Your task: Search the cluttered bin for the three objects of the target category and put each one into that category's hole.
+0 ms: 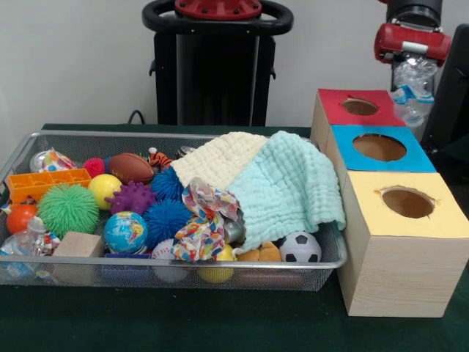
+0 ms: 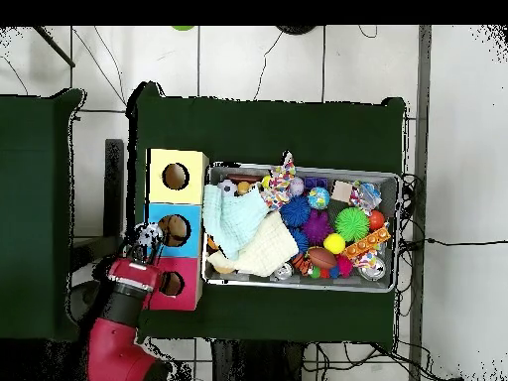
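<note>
Three wooden boxes are standing in a row at the 3 o'clock side of the bin (image 1: 22, 150) in the front view, topped red, blue and yellow from far to near. One clear, wrinkly plastic bottle (image 1: 412, 84) with a faint blue tint is hanging from the gripper (image 1: 412, 70) at the 1 o'clock corner of that view, just beyond the red-topped box and to the 3 o'clock side of the hole (image 1: 360, 107). Whether the fingers are clamped on the plastic cannot be told, since the crumpled piece is hiding them, though it is dangling directly below the red wrist.

Seen from overhead, the gripper (image 2: 147, 243) is sitting at the outer edge of the boxes, at about 10 o'clock from the red box's hole (image 2: 171, 284), with the bottle (image 2: 147, 236) showing as a pale speckled lump beside the blue top.

Another clear plastic piece (image 1: 28, 240) is lying in the bin at its 8 o'clock corner in the front view, touching a wooden cube (image 1: 78, 245) and just below an orange ball (image 1: 20, 218). A cream cloth (image 1: 220, 158) and a mint cloth (image 1: 286, 187) are draping over the bin's 3 o'clock end, the mint one hanging across the rim toward the boxes. A wad of dotted paper (image 1: 203, 220) is resting against the mint cloth, beside a globe ball (image 1: 125, 232) and a blue spiky ball (image 1: 67, 209).
</note>
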You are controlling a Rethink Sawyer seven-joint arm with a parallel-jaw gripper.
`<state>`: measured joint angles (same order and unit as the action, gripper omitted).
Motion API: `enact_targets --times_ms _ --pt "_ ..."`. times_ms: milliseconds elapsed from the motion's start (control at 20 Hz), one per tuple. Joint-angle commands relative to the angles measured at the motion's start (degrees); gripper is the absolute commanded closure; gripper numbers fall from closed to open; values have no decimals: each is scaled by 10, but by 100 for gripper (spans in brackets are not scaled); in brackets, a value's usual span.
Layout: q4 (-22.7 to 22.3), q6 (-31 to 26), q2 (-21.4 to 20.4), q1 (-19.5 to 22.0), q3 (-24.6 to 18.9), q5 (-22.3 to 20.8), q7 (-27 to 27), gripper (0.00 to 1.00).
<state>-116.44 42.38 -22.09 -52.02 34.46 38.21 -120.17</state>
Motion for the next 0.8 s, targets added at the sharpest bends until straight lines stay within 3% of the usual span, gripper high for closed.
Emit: enact_targets --times_ms 50,800 --pt "-3 -73 -3 -8 -52 43 -57 100" --pt "9 -48 11 22 -56 2 -73 100"
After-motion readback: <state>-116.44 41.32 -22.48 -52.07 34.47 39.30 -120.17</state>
